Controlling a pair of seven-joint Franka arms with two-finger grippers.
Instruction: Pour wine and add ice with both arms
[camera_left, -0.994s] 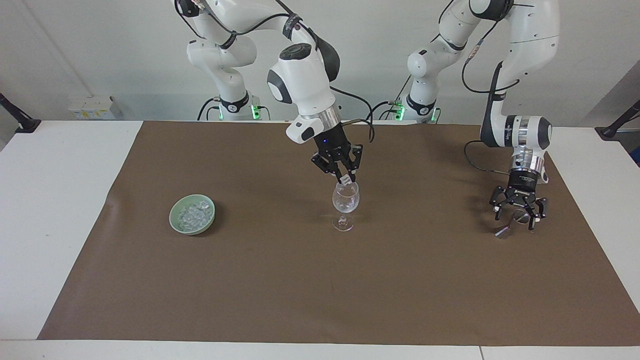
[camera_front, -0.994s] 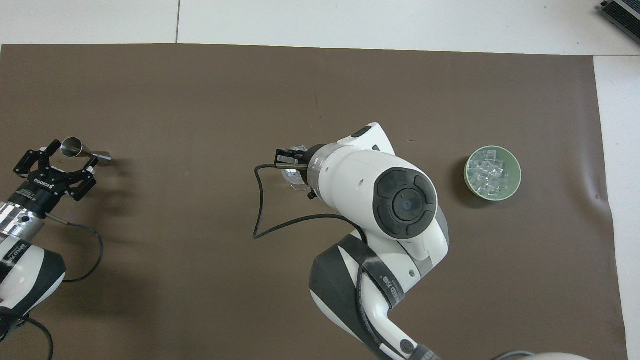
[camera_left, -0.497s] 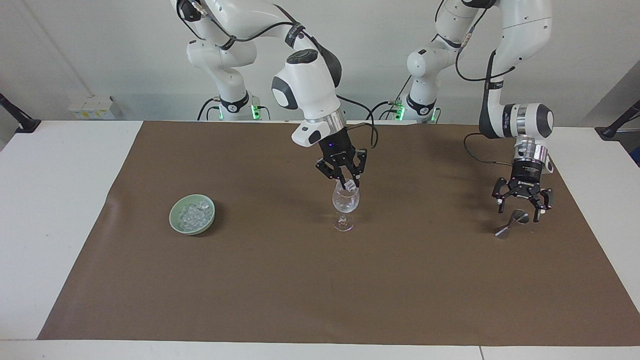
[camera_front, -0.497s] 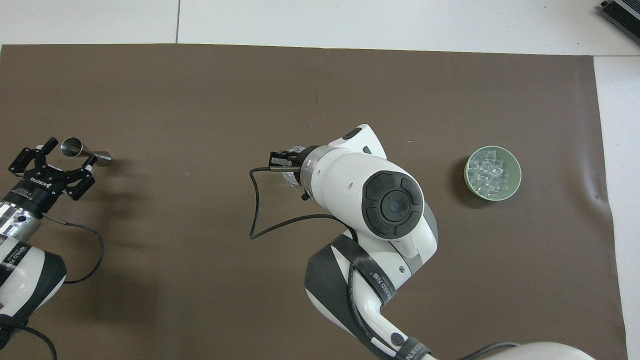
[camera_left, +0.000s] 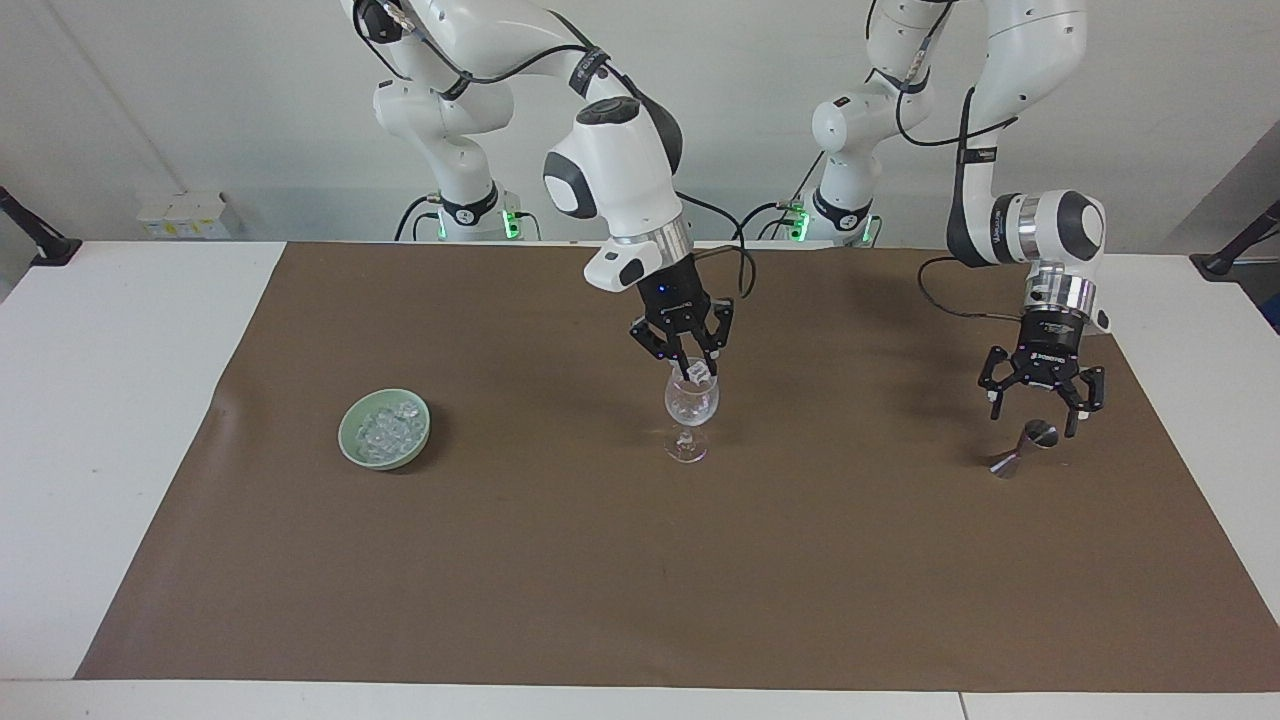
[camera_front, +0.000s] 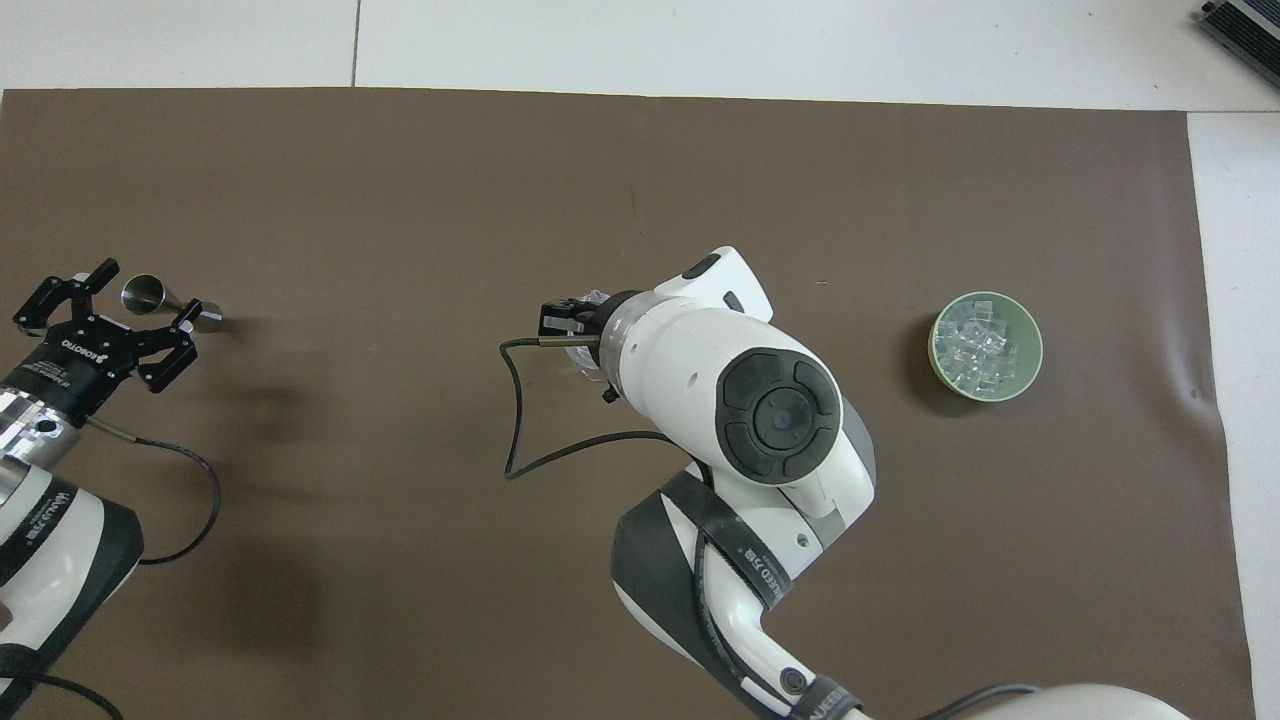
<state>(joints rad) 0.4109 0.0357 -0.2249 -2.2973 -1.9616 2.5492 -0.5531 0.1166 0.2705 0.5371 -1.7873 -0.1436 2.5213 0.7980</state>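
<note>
A clear stemmed glass (camera_left: 692, 405) stands mid-mat. My right gripper (camera_left: 693, 368) hangs just over its rim, shut on a small clear ice cube (camera_left: 701, 372). In the overhead view the right arm covers most of the glass (camera_front: 597, 297), and only the right gripper's (camera_front: 562, 320) black tip shows. More ice (camera_left: 386, 427) fills the pale green bowl (camera_left: 350, 445) toward the right arm's end, seen from above as ice (camera_front: 982, 345). My left gripper (camera_left: 1036, 412) hangs open over a metal jigger (camera_left: 1020, 450) lying on its side. No wine shows.
A brown mat (camera_left: 640, 580) covers most of the white table. From above, the jigger (camera_front: 160, 297) lies just off the left gripper's (camera_front: 112, 300) fingers, near the mat's edge at the left arm's end. A black cable (camera_front: 515, 400) loops from the right wrist.
My left gripper has risen off the jigger, which stays lying on the mat. The right gripper keeps the ice cube over the glass, its arm barely moved.
</note>
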